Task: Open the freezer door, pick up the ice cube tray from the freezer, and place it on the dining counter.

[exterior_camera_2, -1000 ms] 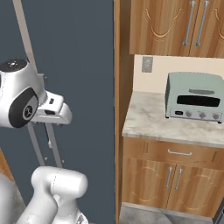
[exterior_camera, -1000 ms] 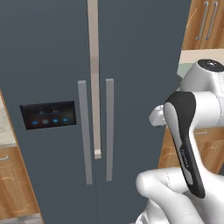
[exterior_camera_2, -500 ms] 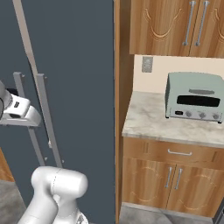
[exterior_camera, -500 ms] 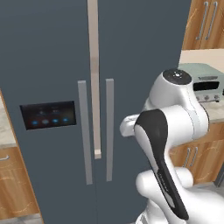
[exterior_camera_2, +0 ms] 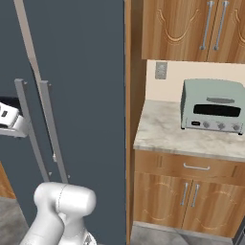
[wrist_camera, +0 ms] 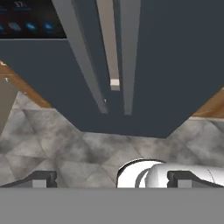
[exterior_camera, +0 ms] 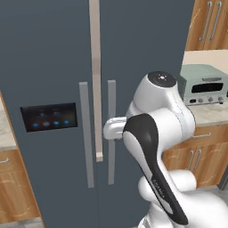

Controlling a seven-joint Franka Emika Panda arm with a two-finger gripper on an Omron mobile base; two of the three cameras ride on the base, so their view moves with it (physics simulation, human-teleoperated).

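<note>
The freezer door [exterior_camera: 49,67] is the slate-blue left door with the black blue-lit panel [exterior_camera: 49,118]; it is shut, its grey bar handle [exterior_camera: 87,133] next to the plain right door's handle [exterior_camera: 111,129]. My arm [exterior_camera: 156,133] stands in front of the right door, with the hand close to the two handles. In the hand view my gripper [wrist_camera: 113,179] is open with nothing between its fingertips [wrist_camera: 41,179], looking at the freezer door [wrist_camera: 65,74], its handle [wrist_camera: 81,57] and the floor below. The freezer's inside and the ice cube tray are hidden behind the shut door. The dining counter is out of view.
A pale green toaster oven [exterior_camera_2: 213,105] sits on a marble counter [exterior_camera_2: 162,131] right of the fridge, with wooden cabinets [exterior_camera_2: 186,196] below and above. Another wooden cabinet [exterior_camera: 13,187] flanks the fridge's left side. Grey tiled floor [wrist_camera: 65,144] lies in front.
My arm has swung left across the fridge front, bringing the hand from the right side to the door handles. Both doors have stayed shut and the gripper has stayed open.
</note>
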